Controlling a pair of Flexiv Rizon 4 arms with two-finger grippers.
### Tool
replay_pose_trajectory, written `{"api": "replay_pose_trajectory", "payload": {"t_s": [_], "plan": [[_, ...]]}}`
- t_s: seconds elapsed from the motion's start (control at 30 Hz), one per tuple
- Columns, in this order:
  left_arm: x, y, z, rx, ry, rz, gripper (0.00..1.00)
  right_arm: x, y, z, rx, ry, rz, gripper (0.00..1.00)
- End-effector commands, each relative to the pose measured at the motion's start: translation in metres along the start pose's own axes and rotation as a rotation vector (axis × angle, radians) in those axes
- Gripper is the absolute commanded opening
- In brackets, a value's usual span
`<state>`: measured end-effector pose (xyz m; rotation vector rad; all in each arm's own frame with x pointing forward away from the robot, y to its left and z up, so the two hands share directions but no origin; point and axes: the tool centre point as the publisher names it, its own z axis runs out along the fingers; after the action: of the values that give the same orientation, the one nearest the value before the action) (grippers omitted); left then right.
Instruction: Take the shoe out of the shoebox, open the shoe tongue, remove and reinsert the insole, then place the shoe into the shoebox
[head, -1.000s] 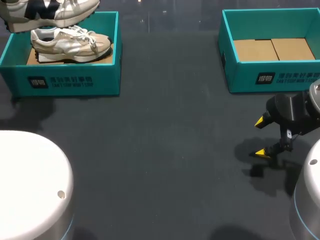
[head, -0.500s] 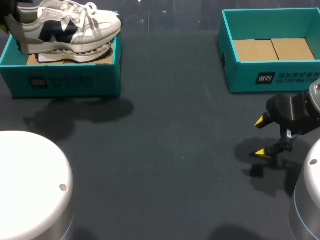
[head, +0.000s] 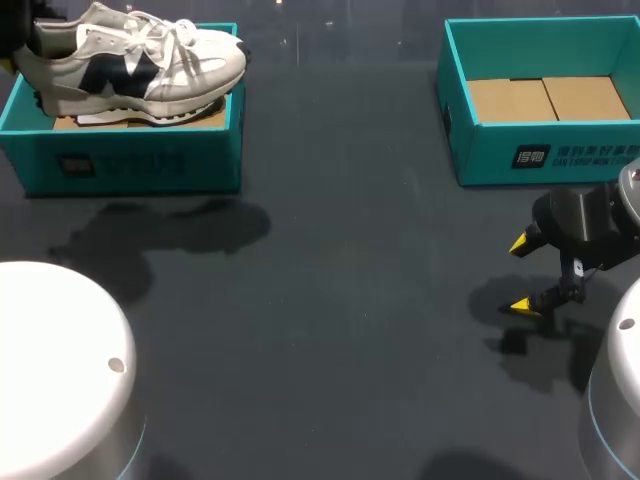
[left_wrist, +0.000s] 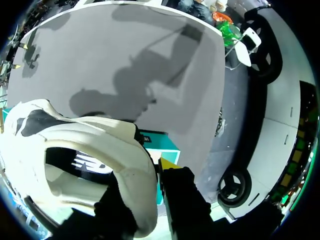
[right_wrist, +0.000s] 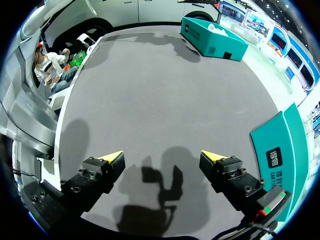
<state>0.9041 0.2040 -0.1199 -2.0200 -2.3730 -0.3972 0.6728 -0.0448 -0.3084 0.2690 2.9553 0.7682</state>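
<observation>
- Shoe (head: 130, 62) matters are all at the far end. Nearest the robot, well apart from the left shoebox (head: 130, 160) and off to its right, the right gripper (head: 524, 276) hangs low over the table (head: 330, 300). Its yellow tips are spread wide with nothing between them, and it has not budged in the last second.
- Just in front of the left shoebox, a broad shadow (head: 165, 228) of shoe and arm now lies on the table. A second ago only a faint patch showed there.
- Level with the left shoebox and far to its right, the second shoebox (head: 545, 160) holds nothing but its cardboard floor.
- Over the left shoebox hangs the shoe, white with a navy mark, with its sole well above the rim and its toe above the box's right wall. A second ago it was farther back, and a paler shoe showed lying in the box beneath. The held shoe now covers most of the inside.
- At the heel, above the left shoebox's left end, the left gripper (left_wrist: 145, 192) is clamped on the heel collar, one finger inside and one outside.
- To my eye the shoe is clear of its box and heading for open table, with the tongue and insole steps still to come.
</observation>
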Motion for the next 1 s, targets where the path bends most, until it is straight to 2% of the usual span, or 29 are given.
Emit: {"api": "replay_pose_trajectory", "payload": {"t_s": [0.03,0.3,0.47,0.87,1.0], "plan": [[-0.013,-0.049,-0.012,-0.068,-0.014,0.022,0.00,0.001,0.000,0.000,0.001,-0.002,-0.001,1.00],[-0.050,-0.109,-0.012,-0.070,-0.006,0.081,0.00,0.001,0.000,0.000,0.001,-0.002,-0.001,1.00],[-0.075,-0.144,-0.009,-0.002,-0.047,0.149,0.00,0.001,0.000,0.000,0.001,-0.002,-0.001,1.00],[-0.075,-0.144,-0.009,-0.002,-0.047,0.149,0.00,0.001,0.000,0.000,0.001,-0.002,-0.001,1.00],[-0.092,-0.176,-0.008,-0.031,-0.026,0.172,0.00,0.001,0.000,0.000,0.001,-0.002,-0.001,1.00]]}}
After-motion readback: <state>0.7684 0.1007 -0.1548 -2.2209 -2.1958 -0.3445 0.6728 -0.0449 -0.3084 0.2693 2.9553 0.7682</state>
